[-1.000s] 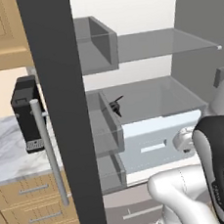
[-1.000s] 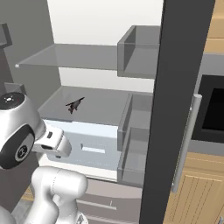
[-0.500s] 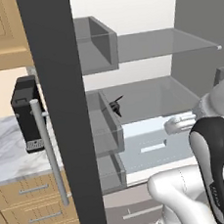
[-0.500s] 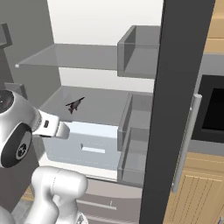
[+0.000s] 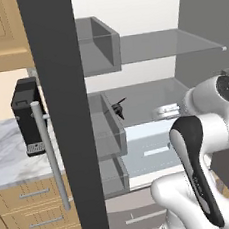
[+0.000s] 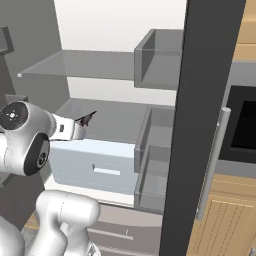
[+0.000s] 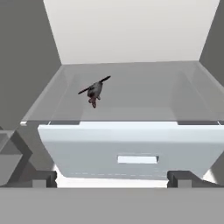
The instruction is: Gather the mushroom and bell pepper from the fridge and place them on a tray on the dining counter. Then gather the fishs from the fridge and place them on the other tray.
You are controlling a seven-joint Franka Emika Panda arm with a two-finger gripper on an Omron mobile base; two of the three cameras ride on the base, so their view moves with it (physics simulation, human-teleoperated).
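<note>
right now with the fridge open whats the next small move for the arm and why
Probably ease the gripper forward and up over the pale drawer front toward the fish. The gripper is open and empty, short of the shelf, and the fish lies alone, left of centre ahead.

Fridge shelf [image 7: 144, 94], one small dark fish [image 7: 94, 91] lying on it

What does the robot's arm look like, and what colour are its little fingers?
The arm is made of smooth, rounded white tubes with dark grey and black patches at the joints. One joint ends in a round dark cap with small pale dots. The gripper has two small, blocky dark grey fingertips. No cables show.
</note>
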